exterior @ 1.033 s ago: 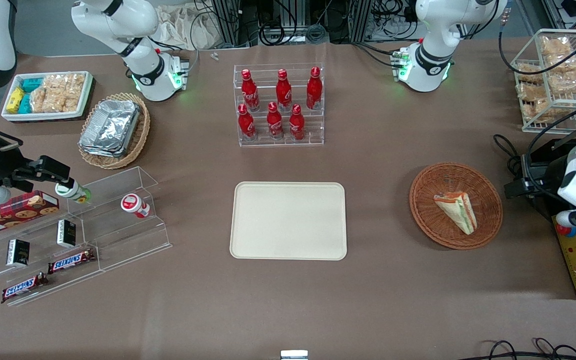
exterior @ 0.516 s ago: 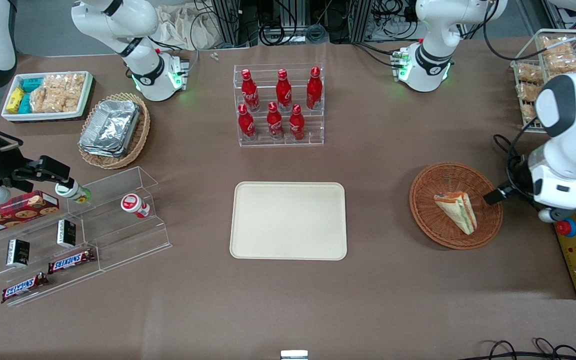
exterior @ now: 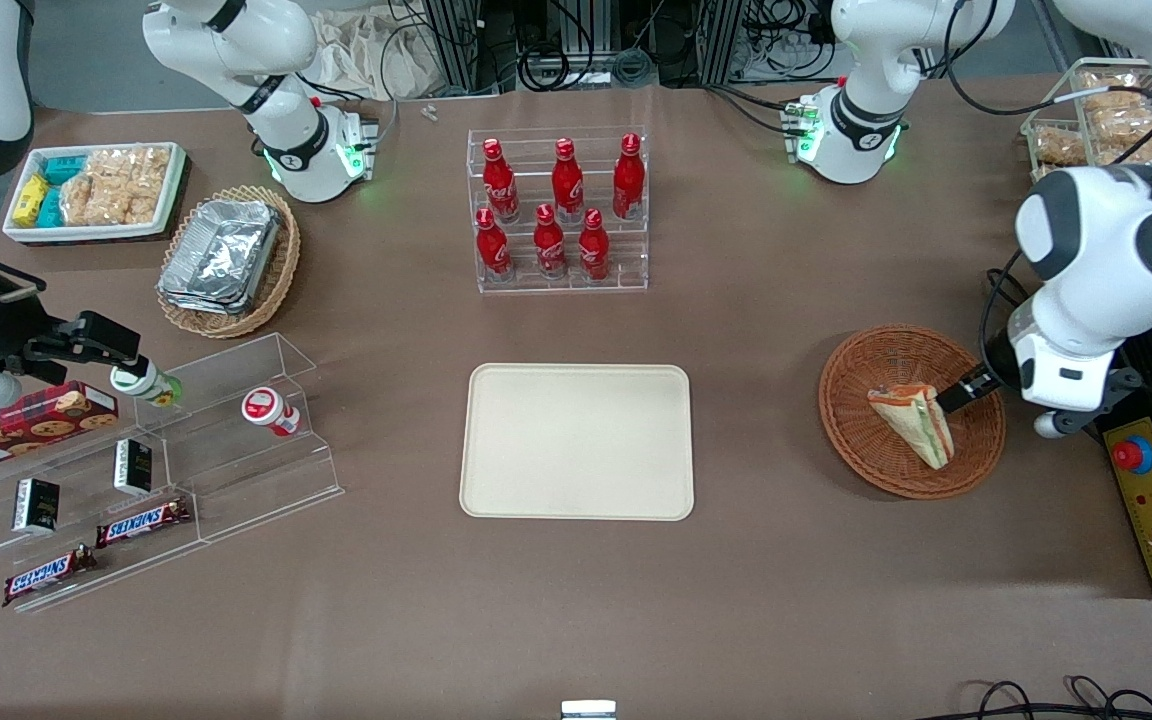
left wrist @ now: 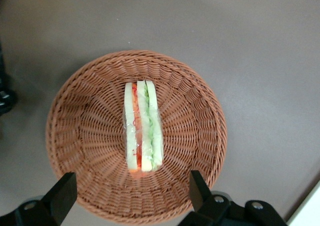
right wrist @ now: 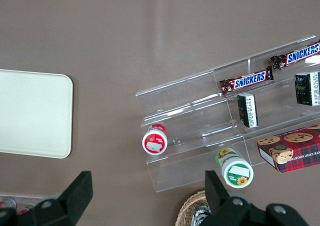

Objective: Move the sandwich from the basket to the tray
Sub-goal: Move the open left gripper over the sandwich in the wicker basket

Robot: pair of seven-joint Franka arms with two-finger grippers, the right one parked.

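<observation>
Front view shows the gripper (exterior: 958, 393) with fingers spread wide, hovering over the basket (exterior: 856, 375) at the right of the frame, where the sandwich (exterior: 913, 423) lies inside on its side, while the tray (exterior: 576, 441) sits at the centre, well apart.

Basket (left wrist: 95, 136): round, reddish-brown wicker, set on a brown table (left wrist: 250, 46). Sandwich (left wrist: 143, 130): wrapped wedge, laid at the basket's centre, its long axis along the 12-to-6 line; pale bread with red, orange and green stripes is shown. Gripper (left wrist: 131, 198): held above the basket, fingers (left wrist: 62, 196) spread wide, nothing touched.
</observation>
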